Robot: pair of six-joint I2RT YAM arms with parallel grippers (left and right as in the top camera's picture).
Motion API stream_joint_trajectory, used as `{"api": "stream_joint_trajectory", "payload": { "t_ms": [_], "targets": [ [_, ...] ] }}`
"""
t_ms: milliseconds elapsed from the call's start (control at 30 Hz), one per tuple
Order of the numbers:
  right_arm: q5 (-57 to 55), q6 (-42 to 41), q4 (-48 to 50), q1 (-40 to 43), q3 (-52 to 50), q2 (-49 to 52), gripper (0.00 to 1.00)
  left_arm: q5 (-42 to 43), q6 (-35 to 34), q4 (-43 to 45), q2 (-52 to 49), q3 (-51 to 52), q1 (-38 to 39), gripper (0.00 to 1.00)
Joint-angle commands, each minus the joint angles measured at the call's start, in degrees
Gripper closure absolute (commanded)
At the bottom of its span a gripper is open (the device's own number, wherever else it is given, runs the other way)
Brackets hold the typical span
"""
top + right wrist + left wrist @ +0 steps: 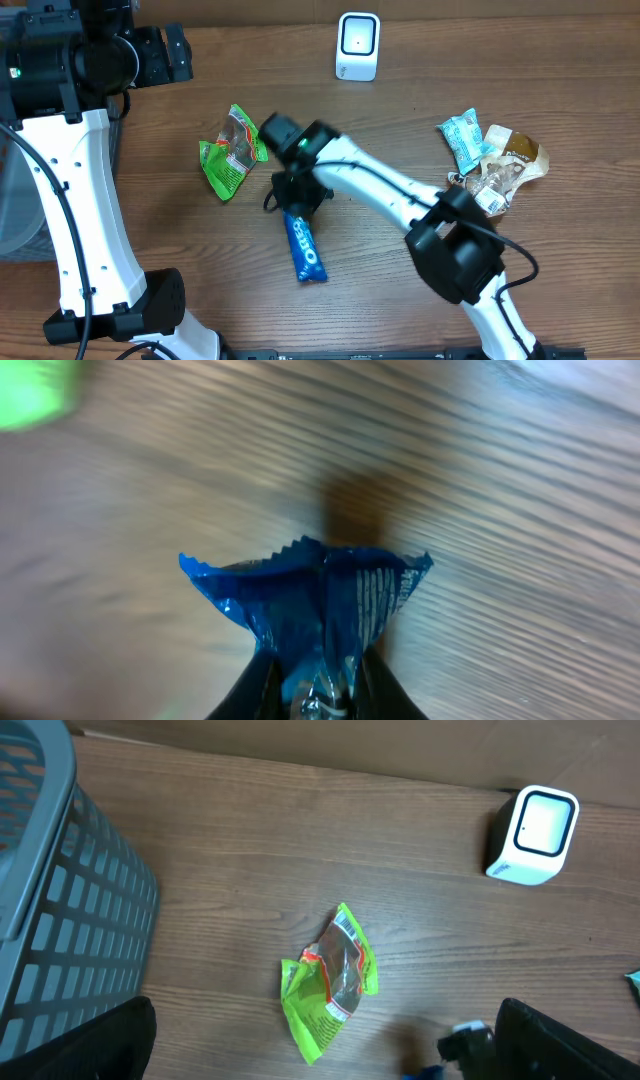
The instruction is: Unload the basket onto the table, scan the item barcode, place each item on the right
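The right wrist cam is the only one that really shows the grip. The right gripper (315,685) has its 2 fingers (255,682) pinched together on the crimped end of the blue cookie packet (310,600), and the zigzag edge sticks out past them. That view is pretty blurry, with a green smear in the top left corner.

From overhead, the wrist covers the pinch itself. You do get the whole packet there, held off the table about mid-table with its upper end under the gripper.

The left wrist cam adds a grey mesh basket (60,920) on the left, the crumpled green snack bag (330,985), and the white scanner (535,832) standing near the back edge. It also shows the left gripper (168,55) with its dark fingers (570,1045) spread wide, holding nothing.

The right arm reaches diagonally from the front right to mid-table with the wrist bent down. The left arm is parked over the back-left corner.

The surface is a wooden table (520,70), and 2 more snack packets (490,155) sit together at the right, well apart from the blue one.
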State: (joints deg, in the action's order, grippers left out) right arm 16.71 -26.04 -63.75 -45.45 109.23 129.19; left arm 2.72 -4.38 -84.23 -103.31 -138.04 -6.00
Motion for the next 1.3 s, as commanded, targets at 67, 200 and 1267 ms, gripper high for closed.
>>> {"api": "stream_joint_trajectory", "payload": {
  "t_ms": [67, 200, 1267],
  "targets": [
    [42.7, 22.0, -2.7, 13.0, 2.4, -0.3, 0.96, -0.2, -0.6, 0.1, -0.5, -0.2, 0.0, 0.0],
    [52.1, 30.1, -6.8, 17.0, 2.3, -0.3, 0.96, -0.2, -0.5, 0.1, -0.5, -0.2, 0.0, 0.0],
    [72.9, 36.1, -24.8, 35.5, 4.7, -0.7, 0.96, -0.2, -0.5, 0.1, -0.5, -0.2, 0.0, 0.0]
  ]
}}
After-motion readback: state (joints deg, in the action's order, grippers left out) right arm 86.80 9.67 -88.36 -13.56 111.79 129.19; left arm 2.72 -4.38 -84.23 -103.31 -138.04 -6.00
